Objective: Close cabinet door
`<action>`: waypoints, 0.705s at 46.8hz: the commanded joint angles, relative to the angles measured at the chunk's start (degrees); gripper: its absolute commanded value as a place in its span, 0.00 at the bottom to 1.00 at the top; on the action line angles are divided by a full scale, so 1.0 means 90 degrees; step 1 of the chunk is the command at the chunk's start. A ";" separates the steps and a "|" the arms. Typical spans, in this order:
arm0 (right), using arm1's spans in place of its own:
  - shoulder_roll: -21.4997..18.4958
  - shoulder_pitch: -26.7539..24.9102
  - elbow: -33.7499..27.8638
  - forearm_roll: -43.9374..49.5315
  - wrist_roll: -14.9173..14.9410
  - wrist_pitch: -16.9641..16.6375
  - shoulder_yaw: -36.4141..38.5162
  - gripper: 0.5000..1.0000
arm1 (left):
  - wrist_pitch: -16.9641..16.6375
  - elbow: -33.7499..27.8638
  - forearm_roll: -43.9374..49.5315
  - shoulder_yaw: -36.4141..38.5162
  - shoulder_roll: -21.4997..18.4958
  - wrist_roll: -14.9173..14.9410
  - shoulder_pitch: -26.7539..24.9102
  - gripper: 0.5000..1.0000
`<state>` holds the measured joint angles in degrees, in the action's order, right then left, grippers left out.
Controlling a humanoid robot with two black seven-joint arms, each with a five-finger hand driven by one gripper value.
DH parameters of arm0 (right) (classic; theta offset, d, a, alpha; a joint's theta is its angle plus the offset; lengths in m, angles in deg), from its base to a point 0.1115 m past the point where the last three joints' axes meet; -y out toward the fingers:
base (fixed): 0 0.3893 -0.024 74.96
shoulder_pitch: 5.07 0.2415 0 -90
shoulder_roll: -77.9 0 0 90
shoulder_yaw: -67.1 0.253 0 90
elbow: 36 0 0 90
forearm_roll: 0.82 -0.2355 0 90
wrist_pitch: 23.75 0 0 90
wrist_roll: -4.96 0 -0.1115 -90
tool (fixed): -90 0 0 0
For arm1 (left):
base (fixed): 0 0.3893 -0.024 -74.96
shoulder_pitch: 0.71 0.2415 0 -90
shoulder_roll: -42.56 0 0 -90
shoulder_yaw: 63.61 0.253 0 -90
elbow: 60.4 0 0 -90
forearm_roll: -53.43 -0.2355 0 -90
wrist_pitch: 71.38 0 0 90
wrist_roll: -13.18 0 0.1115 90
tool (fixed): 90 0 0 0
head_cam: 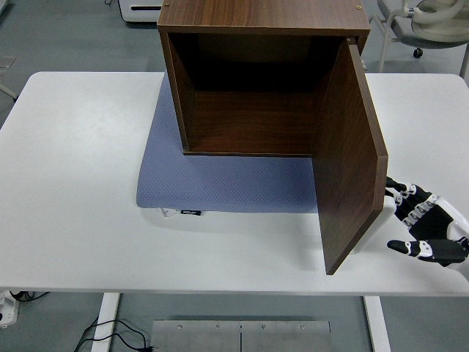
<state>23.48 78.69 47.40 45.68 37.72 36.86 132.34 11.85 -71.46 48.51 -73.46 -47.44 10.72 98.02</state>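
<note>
A dark wooden cabinet (256, 73) stands on a blue-grey mat (220, 183) at the back middle of the white table. Its inside is hollow and dark. The door (350, 154) is hinged on the right side and swung wide open, sticking out towards the table's near edge. My right hand (416, 224) reaches in from the right edge, just beside the door's outer face near its lower edge. Its fingers (403, 193) are spread, holding nothing, with the tips almost at the door. The left arm is out of view.
The white table (73, 183) stretches left of the mat. A white office chair (432, 22) stands behind the table at the top right. A white unit (143, 9) sits on the floor at the top left.
</note>
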 commanded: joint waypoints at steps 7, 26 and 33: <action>-0.0135 0.0049 0.0040 0.0086 -0.0065 -0.0005 -0.0198 1.00 | 0.0000 -0.0001 0.0000 0.0000 0.0000 0.0000 -0.0004 1.00; -0.0320 0.0098 0.0265 0.0340 -0.0241 -0.0005 -0.0374 1.00 | 0.0000 -0.0001 0.0000 0.0000 0.0000 0.0010 -0.0004 1.00; -0.0369 0.0185 0.0323 0.0438 -0.0251 -0.0005 -0.0491 1.00 | 0.0000 -0.0001 0.0000 0.0000 0.0000 0.0000 0.0006 1.00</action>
<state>20.38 80.03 50.07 49.35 35.46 36.80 128.29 11.85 -71.47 48.51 -73.46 -47.44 10.76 98.01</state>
